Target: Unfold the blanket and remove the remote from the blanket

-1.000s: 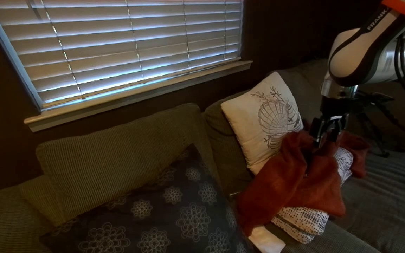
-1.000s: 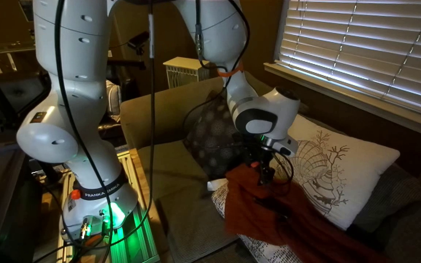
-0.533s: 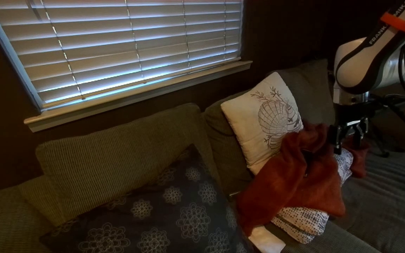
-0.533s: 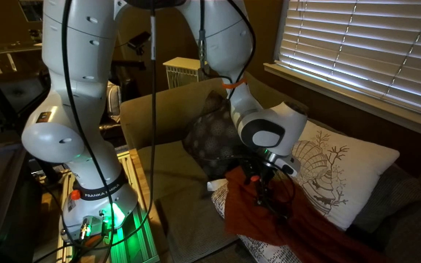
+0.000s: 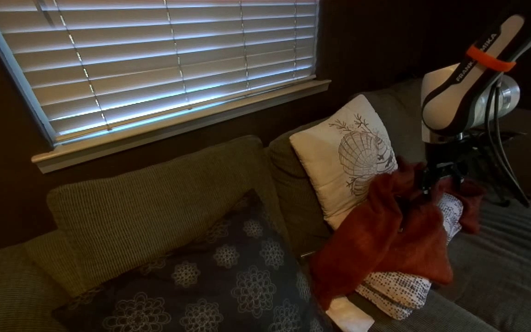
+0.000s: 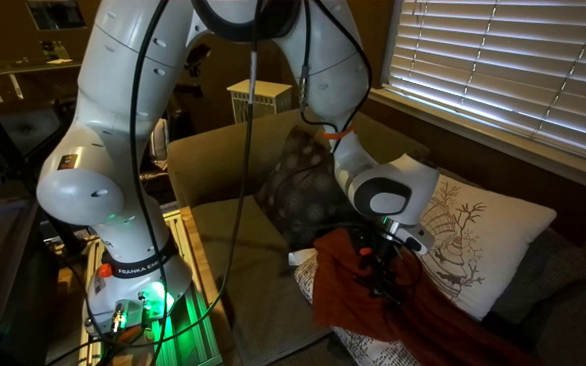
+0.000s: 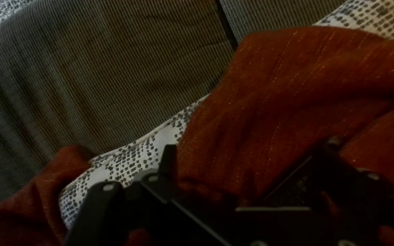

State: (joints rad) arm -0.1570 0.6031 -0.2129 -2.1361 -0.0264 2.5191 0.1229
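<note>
The rust-red blanket [image 5: 362, 249] lies bunched over a white cushion with dark dots [image 5: 401, 288]; it also shows in the other views [image 6: 349, 300] [image 7: 279, 99]. My gripper [image 5: 443, 183] points down at the blanket's upper part, beside its folds. In the wrist view my gripper [image 7: 250, 150] is open, its fingers wide apart with red cloth below and between them. It is low over the cloth; whether it touches cannot be told. The remote does not show clearly. A dark patch [image 5: 403, 203] lies in a fold by the gripper, but I cannot tell whether it is the remote.
A white shell pillow [image 6: 466, 239] leans on the sofa back beside the arm. A dark flower-patterned pillow [image 5: 228, 276] stands at the sofa's other end. A small white item [image 5: 349, 314] lies by the blanket's edge. The window sill [image 5: 182, 122] runs behind the sofa.
The gripper has come down closer to the blanket, shifting sideways and then partly back, and has turned somewhat. It now covers the dark long shape seen on the cloth earlier. The blanket has not visibly moved.
</note>
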